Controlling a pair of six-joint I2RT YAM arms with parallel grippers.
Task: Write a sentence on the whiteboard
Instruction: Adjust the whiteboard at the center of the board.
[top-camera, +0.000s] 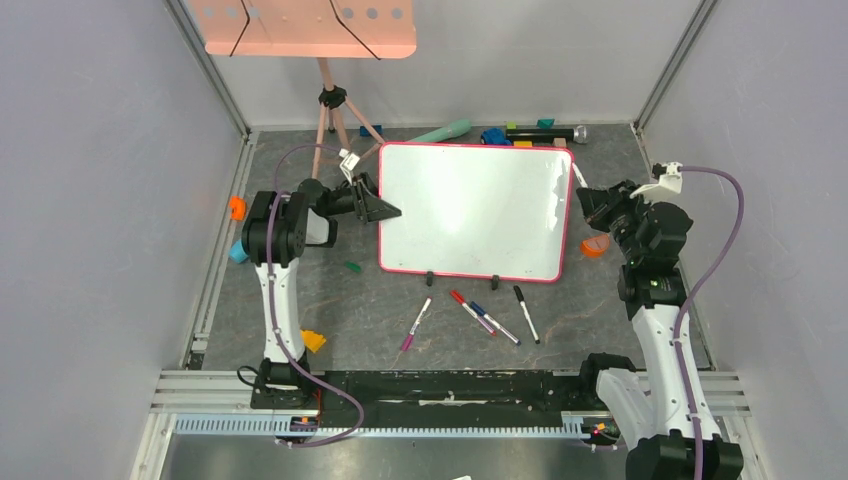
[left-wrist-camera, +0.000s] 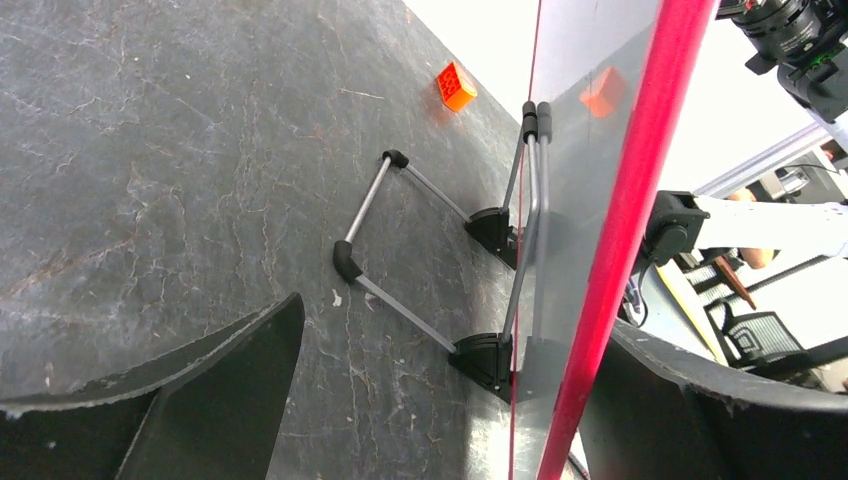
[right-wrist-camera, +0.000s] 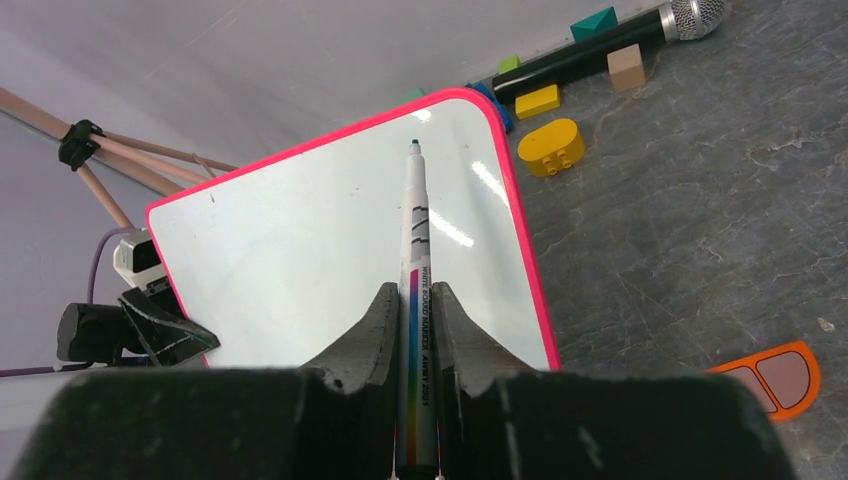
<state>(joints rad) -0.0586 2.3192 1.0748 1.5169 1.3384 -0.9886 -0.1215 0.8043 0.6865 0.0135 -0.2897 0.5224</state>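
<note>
The whiteboard (top-camera: 470, 210) stands propped on its wire stand (left-wrist-camera: 400, 240) in the middle of the table, and its white face is blank. No green sentence shows on it. My left gripper (top-camera: 388, 210) is open and straddles the board's left pink edge (left-wrist-camera: 610, 290), which lies close to one finger (left-wrist-camera: 700, 420). My right gripper (top-camera: 592, 205) is at the board's right edge, shut on a whiteboard marker (right-wrist-camera: 415, 240). The marker is uncapped, and its green tip points at the board's top right corner (right-wrist-camera: 470, 105).
Several capped markers (top-camera: 470, 312) lie in front of the board, with a green cap (top-camera: 352, 266) at the left. Toy blocks (right-wrist-camera: 552, 147) and a microphone (top-camera: 545, 132) lie behind it. A pink tray on a tripod (top-camera: 310, 25) stands at the back left. An orange piece (top-camera: 596, 245) lies under my right arm.
</note>
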